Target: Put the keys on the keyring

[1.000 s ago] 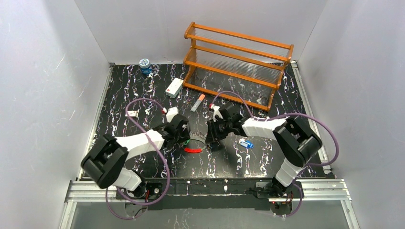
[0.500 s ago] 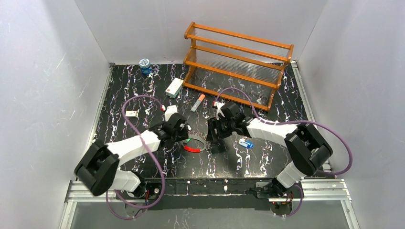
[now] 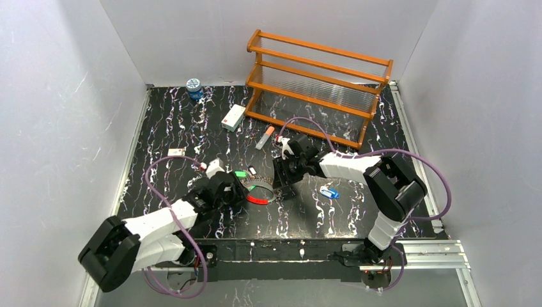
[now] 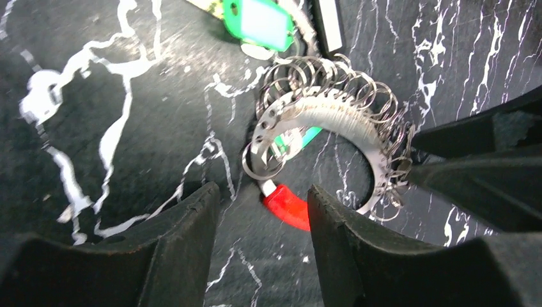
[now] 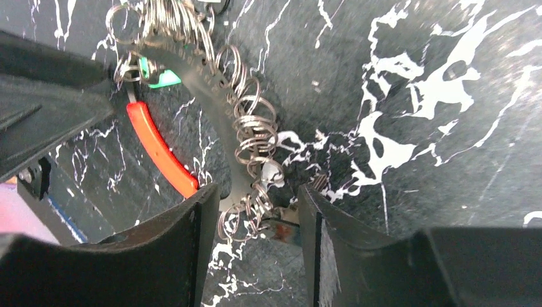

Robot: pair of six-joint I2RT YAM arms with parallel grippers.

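The keyring [image 3: 261, 193] lies on the black marbled table between my two grippers, a silver band strung with several small split rings [image 4: 332, 105] and a red section [image 4: 286, 206]. A green-headed key [image 3: 240, 173] lies just behind its left end, and its head shows at the top of the left wrist view [image 4: 262, 22]. A blue-headed key [image 3: 330, 192] lies to the right. My left gripper [image 4: 263, 194] is open and empty, just short of the red section. My right gripper [image 5: 257, 190] is open and straddles the ring's right end [image 5: 252, 163] without clamping it.
A wooden two-shelf rack [image 3: 319, 83] stands at the back. In front of it lie a white box [image 3: 233, 118] and an orange-and-white tube [image 3: 264, 137]. A blue-lidded jar [image 3: 193, 86] sits back left, and a small card [image 3: 177, 152] lies left.
My left arm has drawn back toward the near left, off the keyring, uncovering the green-headed key. The right gripper has stayed at the ring's right end.
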